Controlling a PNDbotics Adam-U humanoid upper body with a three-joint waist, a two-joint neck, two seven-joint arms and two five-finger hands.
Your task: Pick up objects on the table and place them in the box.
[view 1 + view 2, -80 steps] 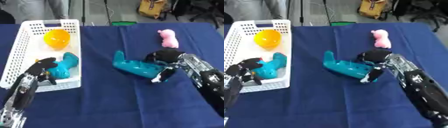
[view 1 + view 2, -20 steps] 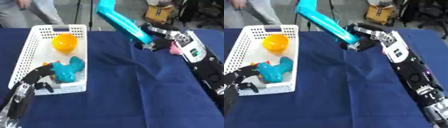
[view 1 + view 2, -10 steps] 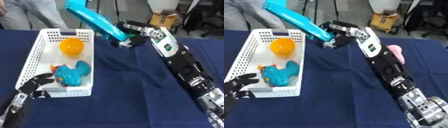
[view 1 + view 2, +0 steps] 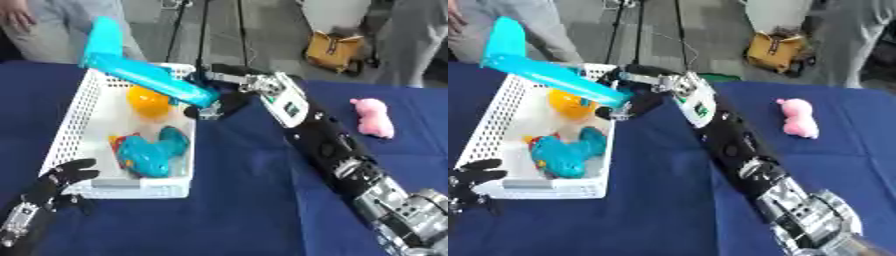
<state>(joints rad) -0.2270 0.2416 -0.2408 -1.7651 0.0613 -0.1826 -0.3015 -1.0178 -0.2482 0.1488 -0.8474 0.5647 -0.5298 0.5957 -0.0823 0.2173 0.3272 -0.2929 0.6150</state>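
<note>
My right hand (image 4: 226, 98) is shut on one end of a long turquoise toy (image 4: 140, 70), holding it in the air above the white basket (image 4: 72, 120) at its right rim. Inside the basket lie an orange bowl (image 4: 149, 101) and a blue-green toy (image 4: 150, 153). A pink plush toy (image 4: 372, 116) rests on the blue cloth to the right of my right arm. My left hand (image 4: 55, 184) sits open at the lower left, by the basket's near corner.
Blue cloth (image 4: 254, 200) covers the table. Beyond the far edge stand a yellow bag (image 4: 335, 51), tripod legs and people who touch nothing on the table.
My right hand has carried the turquoise toy leftward and higher, from mid-table to over the basket. The camera has shifted, so the basket shows further right.
</note>
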